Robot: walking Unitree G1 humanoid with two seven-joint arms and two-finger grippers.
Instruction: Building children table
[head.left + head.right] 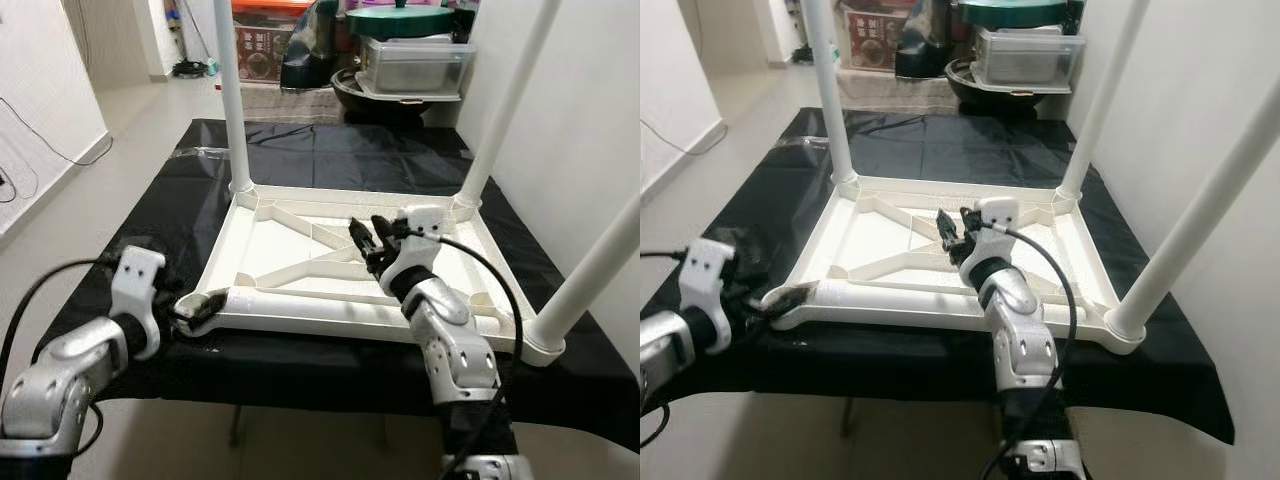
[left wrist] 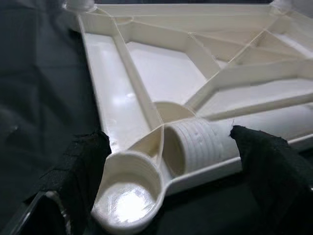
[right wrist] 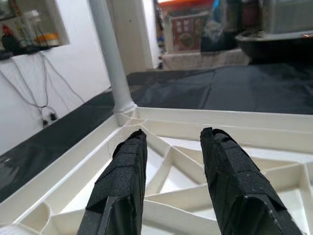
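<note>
I see a black sheet (image 1: pixel 330 150) spread over the work surface, reaching to its edges. Beyond it stand a clear plastic bin (image 1: pixel 415 65) under a green lid (image 1: pixel 398 20), beside a red-topped box (image 1: pixel 262 45). A cable (image 1: pixel 40 135) trails down the white wall on the left.

three upright legs (image 1: pixel 231 95) cut off by top and right edges; counter (image 1: pixel 300 150) far end hidden behind clutter.
</note>
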